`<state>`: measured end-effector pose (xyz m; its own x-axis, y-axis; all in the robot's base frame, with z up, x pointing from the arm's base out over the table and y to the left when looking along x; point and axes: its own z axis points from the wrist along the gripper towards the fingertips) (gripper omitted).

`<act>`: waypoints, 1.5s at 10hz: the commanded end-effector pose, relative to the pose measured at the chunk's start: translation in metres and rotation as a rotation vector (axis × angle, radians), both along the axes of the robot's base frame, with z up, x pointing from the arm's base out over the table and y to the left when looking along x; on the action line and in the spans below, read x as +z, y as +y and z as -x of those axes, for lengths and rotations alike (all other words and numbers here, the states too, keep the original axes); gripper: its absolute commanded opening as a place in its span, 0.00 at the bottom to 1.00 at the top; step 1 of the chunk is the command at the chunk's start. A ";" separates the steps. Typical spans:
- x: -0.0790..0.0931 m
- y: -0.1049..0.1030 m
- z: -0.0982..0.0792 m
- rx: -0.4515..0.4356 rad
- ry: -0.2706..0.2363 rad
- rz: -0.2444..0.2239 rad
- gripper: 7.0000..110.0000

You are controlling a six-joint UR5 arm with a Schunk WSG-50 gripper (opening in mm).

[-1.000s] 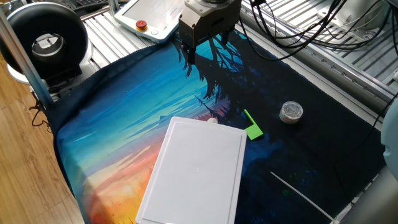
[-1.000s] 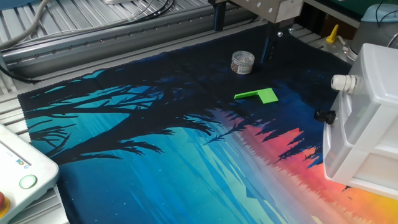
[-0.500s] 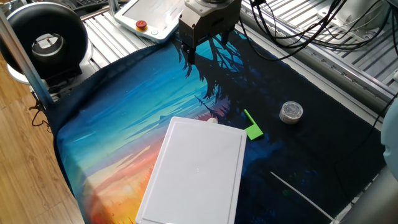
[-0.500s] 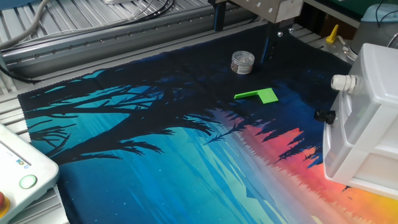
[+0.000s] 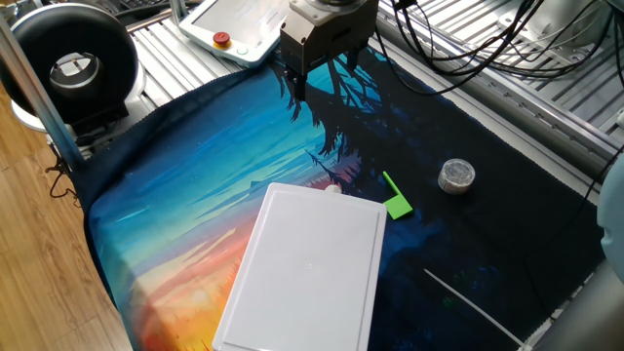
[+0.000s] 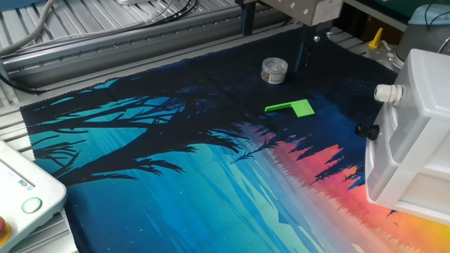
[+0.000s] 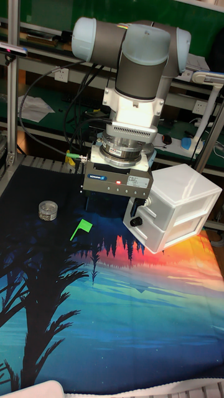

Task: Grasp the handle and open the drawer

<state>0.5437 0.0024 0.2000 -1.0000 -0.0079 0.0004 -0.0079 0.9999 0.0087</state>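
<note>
Handle [image 6: 388, 93]: a small white rounded knob is seen on the upper front of the white box, jutting toward the dark end of the cloth. It is touched by nothing. In one fixed view only its tip is shown, past the box's short edge.
Drawer [image 6: 411, 116]: the upper tier of the box, on which the handle is carried. Its front is seen in line with the tier below, so it is pushed in.
Black knob [image 6: 366, 131]: set just below the handle, on the lower tier.
Box [image 5: 307, 268]: stood on the orange and yellow end of the cloth, with its flat, round-cornered top turned upward.
Claw [image 6: 275, 50]: held above the dark far end of the cloth, well apart from the handle. Its two dark fingers are spread wide and nothing is gripped between them.
Green piece [image 6: 294, 107]: laid flat on the cloth near the handle side of the box but apart from it.
Clear round jar: stood on the dark cloth beyond the green piece and apart from it.
Cloth [image 6: 176, 154]: printed with palm silhouettes over blue, fading to sunset colours, and spread over the worktop.
Worktop [image 5: 556, 97]: ribbed grey metal is shown around the cloth's edges.
Arm [image 7: 124, 50]: grey and pale blue joints are seen rising above the claw.
Control tablet [image 5: 239, 24]: fitted with a red button and laid on the worktop past the cloth's edge.
</note>
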 end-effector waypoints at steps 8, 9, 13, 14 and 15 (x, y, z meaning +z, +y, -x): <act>-0.001 0.002 -0.004 -0.174 -0.014 -0.003 0.00; -0.001 0.002 -0.004 -0.173 -0.014 -0.003 0.00; -0.001 0.003 -0.003 -0.138 -0.011 -0.004 0.00; -0.001 0.003 -0.003 -0.064 -0.011 -0.003 0.00; -0.001 0.006 -0.004 0.030 -0.013 -0.015 0.00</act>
